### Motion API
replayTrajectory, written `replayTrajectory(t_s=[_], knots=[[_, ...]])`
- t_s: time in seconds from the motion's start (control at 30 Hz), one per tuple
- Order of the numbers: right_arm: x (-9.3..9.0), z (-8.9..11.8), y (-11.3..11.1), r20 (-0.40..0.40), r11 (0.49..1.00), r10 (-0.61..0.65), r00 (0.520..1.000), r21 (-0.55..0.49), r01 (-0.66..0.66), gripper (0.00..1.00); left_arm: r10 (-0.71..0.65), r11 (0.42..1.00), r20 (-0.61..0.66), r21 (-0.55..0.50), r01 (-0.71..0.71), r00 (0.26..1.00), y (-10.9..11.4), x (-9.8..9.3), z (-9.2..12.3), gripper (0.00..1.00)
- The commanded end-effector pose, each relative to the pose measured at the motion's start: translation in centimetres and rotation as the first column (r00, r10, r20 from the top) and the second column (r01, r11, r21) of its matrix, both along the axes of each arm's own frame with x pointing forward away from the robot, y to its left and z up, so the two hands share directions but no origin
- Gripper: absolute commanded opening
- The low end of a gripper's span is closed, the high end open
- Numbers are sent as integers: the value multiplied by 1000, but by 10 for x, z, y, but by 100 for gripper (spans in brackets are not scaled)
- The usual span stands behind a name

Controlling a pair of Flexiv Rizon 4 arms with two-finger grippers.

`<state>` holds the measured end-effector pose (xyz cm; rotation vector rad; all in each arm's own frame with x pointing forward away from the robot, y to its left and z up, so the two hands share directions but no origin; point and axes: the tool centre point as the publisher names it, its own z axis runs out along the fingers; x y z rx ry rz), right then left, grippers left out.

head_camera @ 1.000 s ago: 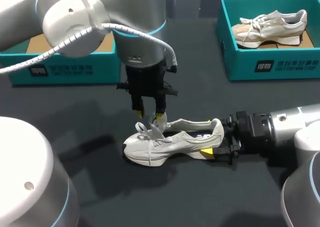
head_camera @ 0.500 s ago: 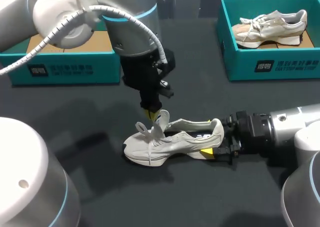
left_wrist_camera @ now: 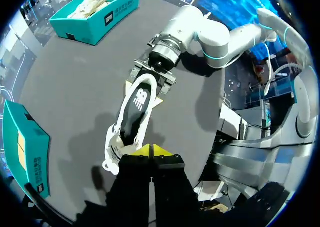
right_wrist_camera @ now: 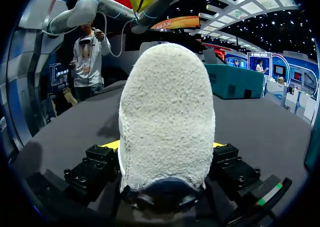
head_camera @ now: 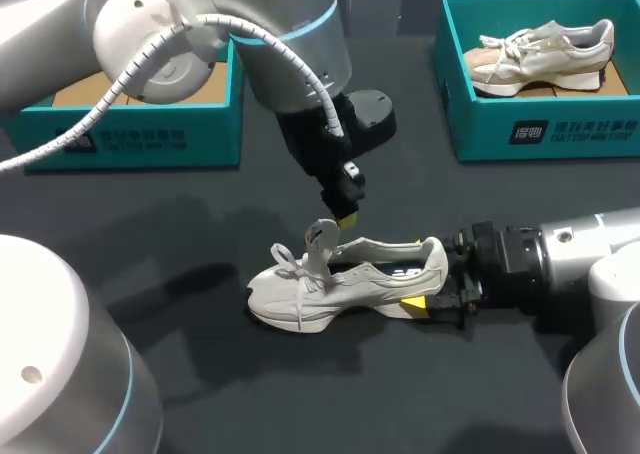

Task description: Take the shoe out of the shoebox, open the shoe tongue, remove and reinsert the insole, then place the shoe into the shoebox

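The shoe (head_camera: pixel 340 279) stands on its sole on the dark counter (head_camera: pixel 160 234), out of the teal shoebox (head_camera: pixel 130 139), which stands well apart behind it. The toe points toward my left side and the heel toward my right arm.

It looks light and mostly soft. The knit upper and the fuzzy heel will give under pressure, while the sole is the stiffer part, so the heel and sole sides are probably the best place to clamp it. The tongue (head_camera: pixel 320 239) stands up out of the opening. It is thin, but it stays up by itself without being pinched. The dark insole (left_wrist_camera: pixel 137 104) shows inside the opening. It is likely flexible and a snug fit, best peeled up from its heel edge, and it may buckle on the way back in.

The right fingers (head_camera: pixel 415 302) are spread to the width of the heel and press it from both sides, pinning the shoe in place. In the right wrist view the heel fills the gap between them.

The left fingers (left_wrist_camera: pixel 145 150) are pressed together, yellow tip against yellow tip, just above and beside the tongue's top. I see no bit of tongue or lace caught between them.
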<state>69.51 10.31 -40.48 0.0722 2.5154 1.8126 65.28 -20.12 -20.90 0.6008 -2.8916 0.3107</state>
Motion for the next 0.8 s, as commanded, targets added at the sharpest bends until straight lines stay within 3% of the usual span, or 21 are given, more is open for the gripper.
replayTrajectory(t_s=[0.03,0.2,0.43,0.57,0.8], knots=[[0,-1,1,-1,1000,1,1000,-3,-1,0,-67,997,32,-22,67,997,-1,-1,-3,0],[0,-1,1,-1,1000,1,1000,-3,-1,0,-67,997,32,-22,67,997,-1,-1,-3,0],[0,-1,1,-1,1000,1,1000,-3,-1,0,-169,985,32,31,168,985,-35,13,-46,0],[0,-1,1,-1,1000,1,1000,-3,-1,0,-254,967,19,-7,254,967,-44,15,-65,0],[0,-1,1,-1,1000,1,1000,-3,-1,0,-254,967,19,-7,254,967,-44,15,-65,0]])
